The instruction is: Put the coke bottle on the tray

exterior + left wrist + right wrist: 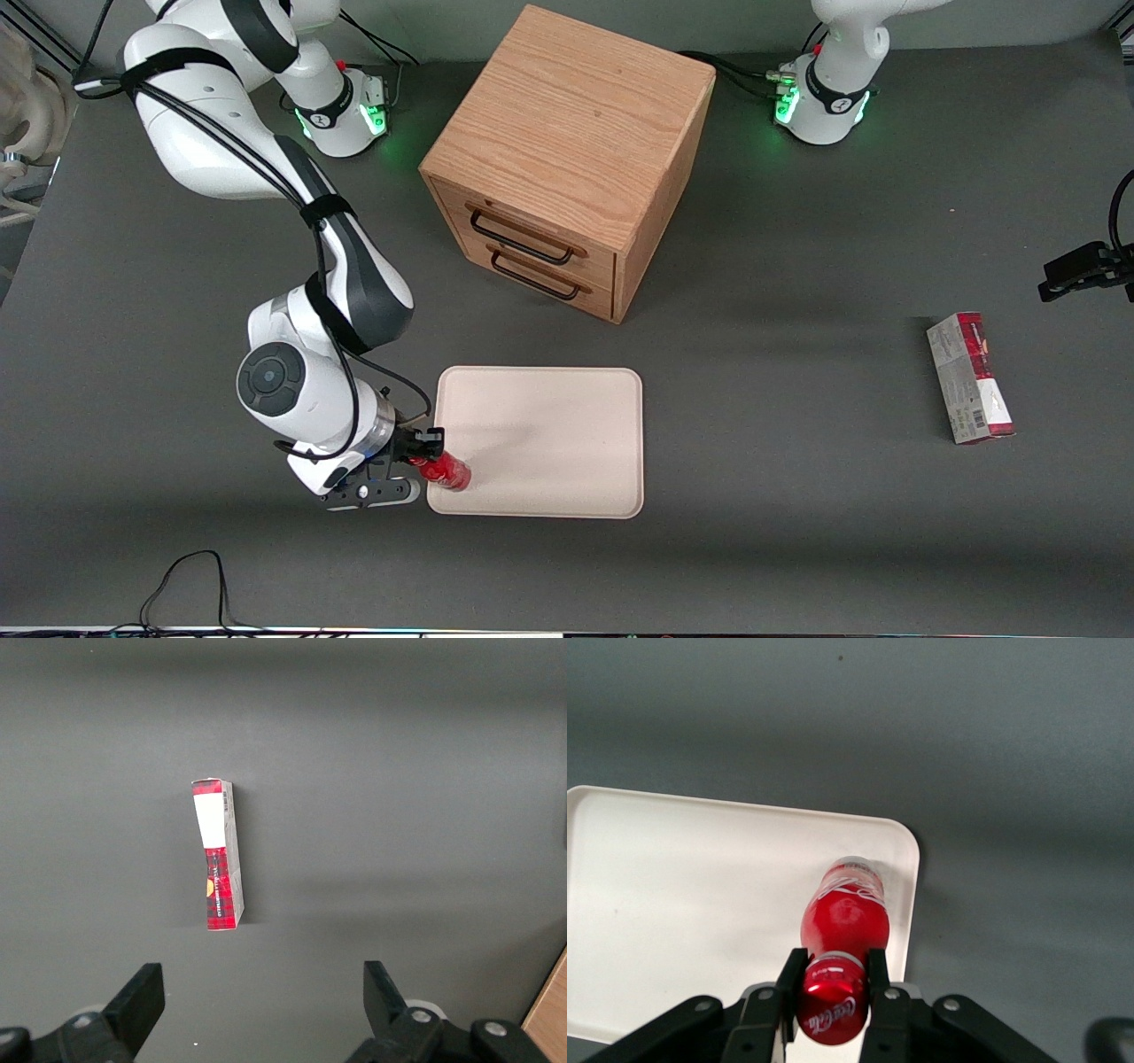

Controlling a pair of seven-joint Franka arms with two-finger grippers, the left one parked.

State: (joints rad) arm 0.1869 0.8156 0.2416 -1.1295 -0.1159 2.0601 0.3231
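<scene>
Now the hand (423,457) is squeezing the bottle (446,470) by its cap, holding it tilted over the tray (567,416) corner nearest the working arm. Next it probably needs only letting go.

A dark grey table (797,266) fills the room's view. On it stands a wooden cabinet (567,151) with two drawers, black handles (523,237), soft shadows around.
</scene>
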